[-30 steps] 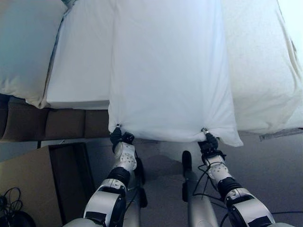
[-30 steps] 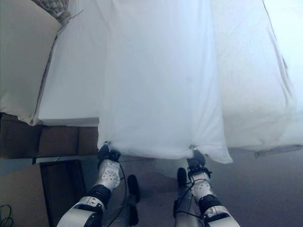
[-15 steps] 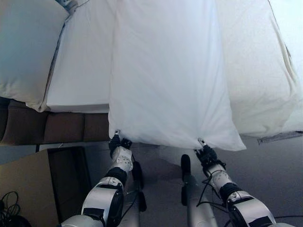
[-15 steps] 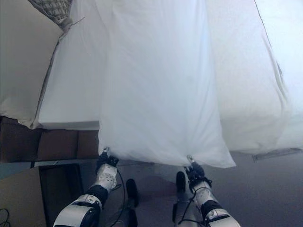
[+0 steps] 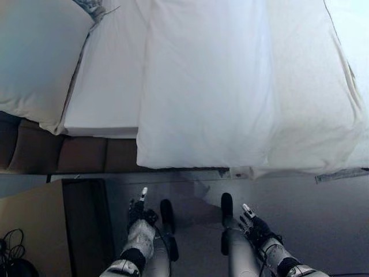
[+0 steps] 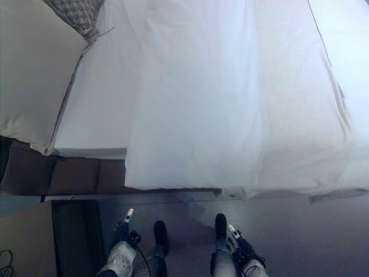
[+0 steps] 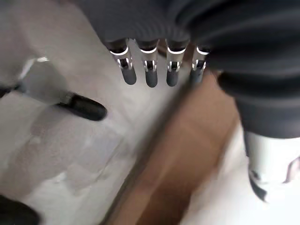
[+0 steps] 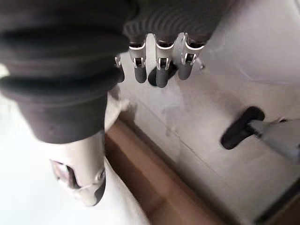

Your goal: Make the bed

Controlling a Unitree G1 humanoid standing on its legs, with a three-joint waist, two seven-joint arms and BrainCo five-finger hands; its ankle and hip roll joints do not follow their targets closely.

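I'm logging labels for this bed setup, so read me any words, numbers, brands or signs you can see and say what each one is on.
None: no readable text on anything here.
The white pillow, the sheet-covered mattress and the cardboard on the floor carry no visible print.
The grey strip below the bed edge shows no legible marks.

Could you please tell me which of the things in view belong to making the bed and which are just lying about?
Part of the job:
white pillow, lying flat on the bed
bed with its white sheet
second pillow at the bed's left
left hand, open, holding nothing
right hand, open, holding nothing

Just lying about:
cardboard box on the floor
grey patterned cushion
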